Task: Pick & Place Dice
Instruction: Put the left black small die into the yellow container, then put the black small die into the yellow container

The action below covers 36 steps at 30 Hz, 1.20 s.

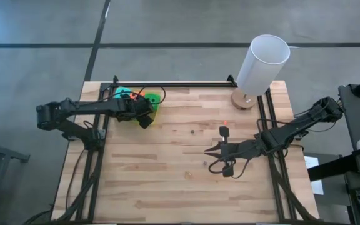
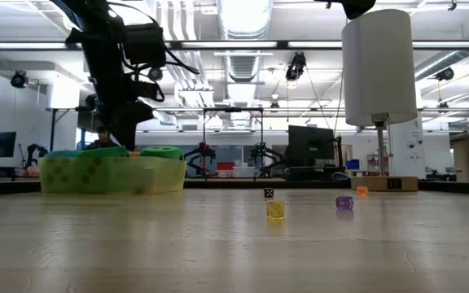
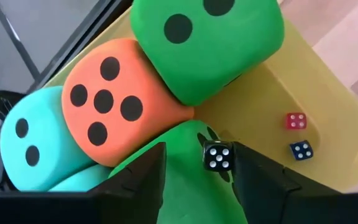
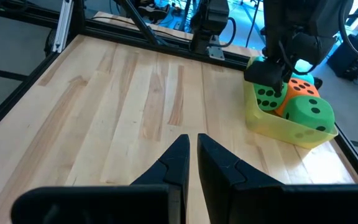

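The wooden surface [image 1: 167, 162] carries a white lamp [image 1: 261, 65] at its far right corner and a yellow tray [image 4: 288, 127] at its far left, holding the big foam dice [image 3: 114, 102]: green, orange and teal. The left pincer [image 3: 197, 168] hangs over the tray, fingers apart around a small black die [image 3: 218, 156]. The right pincer [image 4: 191, 152] waits mid-surface, fingers nearly together, holding nothing, and four tiny dice [image 2: 275, 209] lie on the open wood.

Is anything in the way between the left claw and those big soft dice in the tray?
Yes: a small black die sits between the left gripper's open fingers, right over the nearest green die in the yellow tray.
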Tool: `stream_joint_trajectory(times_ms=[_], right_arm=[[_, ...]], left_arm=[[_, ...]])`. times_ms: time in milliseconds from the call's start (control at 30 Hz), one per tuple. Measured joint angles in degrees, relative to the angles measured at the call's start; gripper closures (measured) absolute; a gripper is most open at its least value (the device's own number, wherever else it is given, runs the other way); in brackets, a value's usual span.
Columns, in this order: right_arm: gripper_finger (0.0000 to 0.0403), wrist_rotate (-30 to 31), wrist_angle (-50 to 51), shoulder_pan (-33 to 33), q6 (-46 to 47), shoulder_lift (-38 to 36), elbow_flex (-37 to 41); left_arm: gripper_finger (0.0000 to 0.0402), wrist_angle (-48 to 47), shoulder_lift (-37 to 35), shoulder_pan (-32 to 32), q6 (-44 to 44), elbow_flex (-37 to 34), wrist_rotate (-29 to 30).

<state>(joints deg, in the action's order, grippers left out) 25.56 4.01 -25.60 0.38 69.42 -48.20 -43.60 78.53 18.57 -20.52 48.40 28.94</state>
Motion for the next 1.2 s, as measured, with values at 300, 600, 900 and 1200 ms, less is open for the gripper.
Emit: stream_joint_trajectory(times_ms=[300, 600, 900, 1200], right_arm=[[0.0374, 0.00, -0.01, 0.01, 0.02, 0.01, -0.01], [0.0374, 0.00, 0.00, 0.00, 0.00, 0.01, -0.01], [0.0374, 0.00, -0.02, 0.00, 0.00, 0.01, -0.01], [0.0374, 0.00, 0.00, 0.01, 0.00, 0.01, -0.01]], left_arm=[[0.0238, 1.05, -0.07, 1.31, 1.23, -1.24, -1.24], [0.0230, 1.70, -0.14, 1.36, 1.21, -2.94, -1.01], [0.0222, 1.55, -0.83, 1.29, 1.03, -0.83, -2.66], [0.0237, 1.61, -6.59, -0.07, 1.06, 1.26, -3.71]])
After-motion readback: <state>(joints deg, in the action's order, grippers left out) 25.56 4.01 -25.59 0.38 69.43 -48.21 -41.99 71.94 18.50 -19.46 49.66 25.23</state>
